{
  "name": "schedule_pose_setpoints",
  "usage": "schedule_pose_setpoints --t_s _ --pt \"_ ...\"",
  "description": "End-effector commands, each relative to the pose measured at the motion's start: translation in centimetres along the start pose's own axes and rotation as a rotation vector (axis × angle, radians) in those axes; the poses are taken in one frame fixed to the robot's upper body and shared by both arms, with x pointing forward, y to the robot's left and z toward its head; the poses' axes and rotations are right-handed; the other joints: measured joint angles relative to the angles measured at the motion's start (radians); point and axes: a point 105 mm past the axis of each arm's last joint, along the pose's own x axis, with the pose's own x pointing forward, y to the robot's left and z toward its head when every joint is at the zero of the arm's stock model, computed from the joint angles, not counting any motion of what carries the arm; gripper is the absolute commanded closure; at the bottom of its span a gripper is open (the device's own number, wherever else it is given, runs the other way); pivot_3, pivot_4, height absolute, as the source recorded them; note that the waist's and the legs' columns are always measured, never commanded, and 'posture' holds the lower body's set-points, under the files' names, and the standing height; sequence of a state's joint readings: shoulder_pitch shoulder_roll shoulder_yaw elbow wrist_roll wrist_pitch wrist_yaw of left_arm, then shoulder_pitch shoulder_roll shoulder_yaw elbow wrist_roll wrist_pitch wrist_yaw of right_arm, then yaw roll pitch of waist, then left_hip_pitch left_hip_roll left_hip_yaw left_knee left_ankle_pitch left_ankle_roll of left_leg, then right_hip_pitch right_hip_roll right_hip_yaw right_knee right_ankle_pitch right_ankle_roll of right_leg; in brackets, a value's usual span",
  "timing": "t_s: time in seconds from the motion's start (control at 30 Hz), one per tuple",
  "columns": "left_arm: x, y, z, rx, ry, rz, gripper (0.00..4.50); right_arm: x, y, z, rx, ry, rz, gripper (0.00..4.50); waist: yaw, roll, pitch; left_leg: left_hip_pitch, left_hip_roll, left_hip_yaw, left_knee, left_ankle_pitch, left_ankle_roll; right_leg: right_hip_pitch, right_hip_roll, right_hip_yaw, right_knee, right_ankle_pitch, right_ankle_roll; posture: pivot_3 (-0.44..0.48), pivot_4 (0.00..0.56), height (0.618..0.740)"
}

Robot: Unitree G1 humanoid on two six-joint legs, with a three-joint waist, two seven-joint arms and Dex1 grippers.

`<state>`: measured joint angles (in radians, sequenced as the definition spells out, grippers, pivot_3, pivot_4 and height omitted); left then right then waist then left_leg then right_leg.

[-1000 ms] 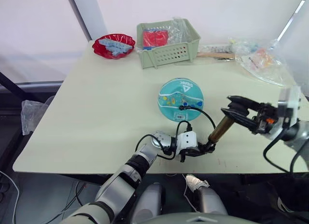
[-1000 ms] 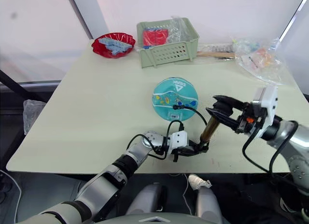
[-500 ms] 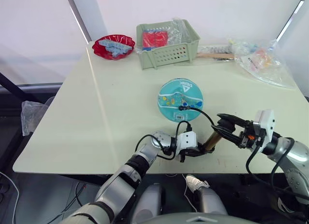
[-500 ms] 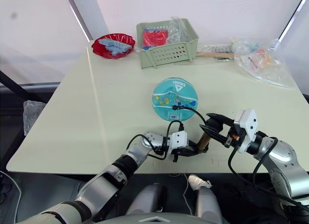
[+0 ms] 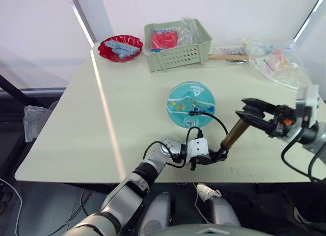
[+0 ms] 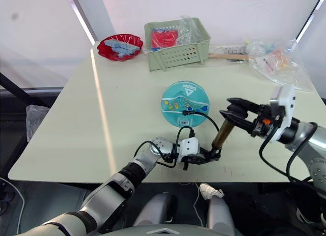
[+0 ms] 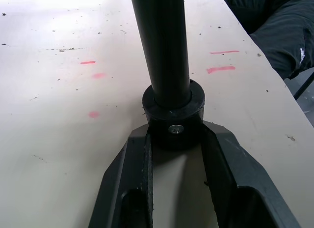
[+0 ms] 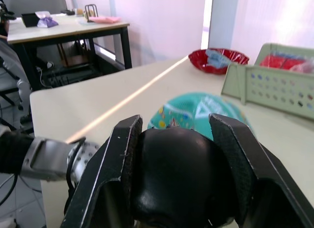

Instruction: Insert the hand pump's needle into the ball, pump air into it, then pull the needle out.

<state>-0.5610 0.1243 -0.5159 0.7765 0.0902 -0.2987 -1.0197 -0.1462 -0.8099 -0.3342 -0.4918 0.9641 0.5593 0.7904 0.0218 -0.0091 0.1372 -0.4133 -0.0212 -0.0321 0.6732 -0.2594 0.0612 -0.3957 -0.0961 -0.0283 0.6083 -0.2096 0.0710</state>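
Pump point(image 5: 234, 134) stands tilted at lower right of centre on the table point(image 5: 102, 119), left end effector point(image 7: 174, 139) pinching its base, right end effector point(image 5: 250, 112) clamped on the handle, hose to the squishy-looking ball point(image 5: 191, 104) mid-frame; the rigid body's probably best held at both ends.

white logo lettering on the ball point(image 5: 191, 103), too small to read
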Motion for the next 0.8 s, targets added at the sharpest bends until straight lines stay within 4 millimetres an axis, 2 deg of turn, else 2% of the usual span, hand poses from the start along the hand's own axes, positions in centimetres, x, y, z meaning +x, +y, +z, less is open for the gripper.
schedule_pose_setpoints --t_s 0.03,0.2,0.4,0.53,0.63,0.8 --pt "-0.9 -2.4 -5.2 -0.123 0.188 -0.042 3.49 -0.9 -0.3 4.6 -0.094 -0.1 -0.026 2.67 0.0 0.0 0.0 0.0 0.0 0.0 0.0 0.0 0.0 0.0 0.0 0.0 0.0 0.0 0.0 0.0 0.15 0.737" --pt "-0.9 -2.3 -5.2 -0.122 0.189 -0.044 3.49 -1.1 -0.3 6.7 -0.076 -0.143 -0.007 2.67 0.0 0.0 0.0 0.0 0.0 0.0 0.0 0.0 0.0 0.0 -0.004 0.0 0.0 0.0 0.0 0.0 0.15 0.737" --pt "-1.0 -2.3 -5.3 -0.122 0.19 -0.043 3.49 -0.6 0.0 6.8 -0.065 -0.133 0.006 2.67 -0.001 0.0 0.0 0.0 0.0 0.0 0.0 0.0 0.0 0.0 -0.004 0.0 0.0 0.0 0.0 0.0 0.15 0.737" --pt "-1.0 -2.4 -5.3 -0.123 0.189 -0.044 3.49 -0.1 0.3 4.6 -0.051 -0.058 0.007 2.67 -0.001 0.001 0.0 0.0 0.0 0.0 0.0 0.0 0.0 0.0 -0.004 0.0 0.0 0.0 0.0 0.0 0.15 0.737" --pt "-1.0 -2.4 -5.3 -0.123 0.19 -0.044 3.49 0.0 0.7 0.7 -0.015 0.044 0.006 2.67 -0.001 -0.003 -0.002 0.0 0.0 0.0 0.0 0.0 0.0 0.0 -0.003 0.0 0.0 0.0 0.0 0.0 0.15 0.737" --pt "-1.0 -2.4 -5.4 -0.122 0.192 -0.041 3.49 0.2 0.8 -2.7 -0.014 0.079 -0.012 2.67 -0.005 -0.003 -0.007 0.003 0.0 0.0 0.0 0.0 0.0 0.002 0.0 0.0 0.0 0.0 0.0 0.0 0.15 0.737"
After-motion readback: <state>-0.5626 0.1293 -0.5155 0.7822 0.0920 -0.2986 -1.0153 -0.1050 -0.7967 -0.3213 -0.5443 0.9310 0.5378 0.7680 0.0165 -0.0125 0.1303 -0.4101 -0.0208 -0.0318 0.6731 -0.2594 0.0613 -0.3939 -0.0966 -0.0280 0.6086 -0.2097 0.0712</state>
